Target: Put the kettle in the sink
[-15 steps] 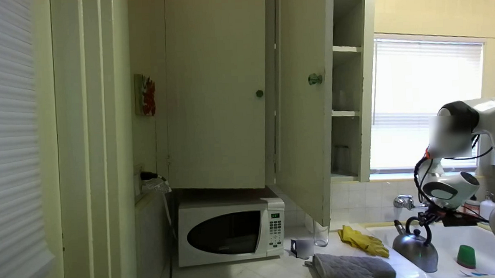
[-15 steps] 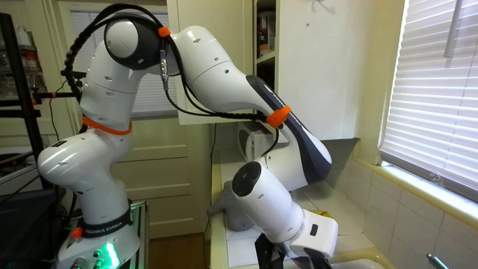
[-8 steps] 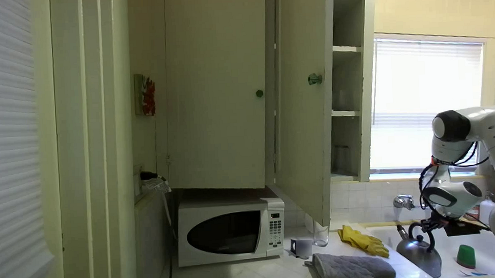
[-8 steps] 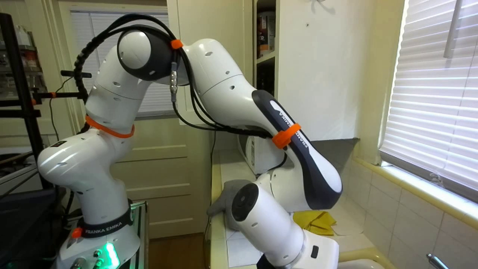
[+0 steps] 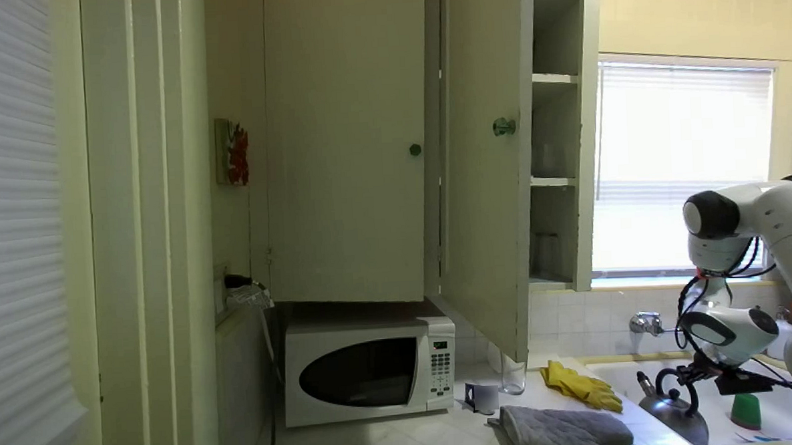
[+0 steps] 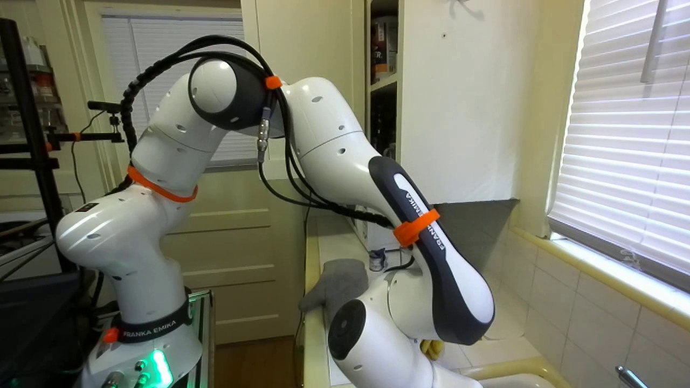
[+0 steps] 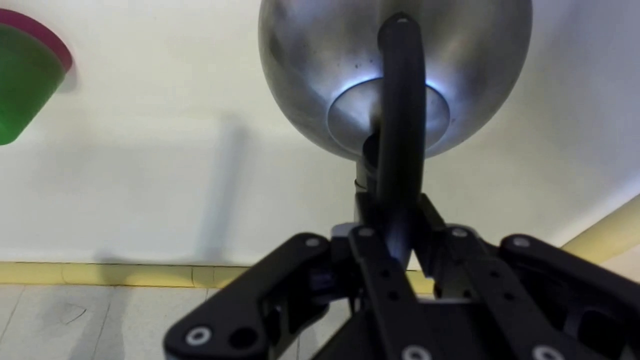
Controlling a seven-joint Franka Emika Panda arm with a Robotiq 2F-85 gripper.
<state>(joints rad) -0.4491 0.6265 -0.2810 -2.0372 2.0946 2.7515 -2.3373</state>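
The silvery kettle (image 5: 677, 421) is inside the white sink (image 5: 787, 414) in an exterior view, its lower left hidden behind the counter edge. My gripper (image 5: 689, 374) is shut on its dark loop handle from above. In the wrist view the kettle (image 7: 345, 60) sits below the jaws, its handle running between the fingertips of the gripper (image 7: 393, 207), with the sink (image 7: 150, 190) around it. The kettle looks about upright. I cannot tell whether its base touches the basin floor. In an exterior view only the sink's corner (image 6: 515, 381) shows; gripper and kettle are out of view there.
A green and red item (image 5: 746, 411) is in the sink beside the kettle. Chrome taps (image 5: 646, 323) are at the back. Yellow gloves (image 5: 582, 387), a grey oven mitt (image 5: 565, 430) and a microwave (image 5: 369, 371) are on the counter. A cabinet door (image 5: 480, 165) stands open.
The arm has lowered, and the kettle has moved down and slightly right in an exterior view, deeper into the sink. The grip on the handle has stayed.
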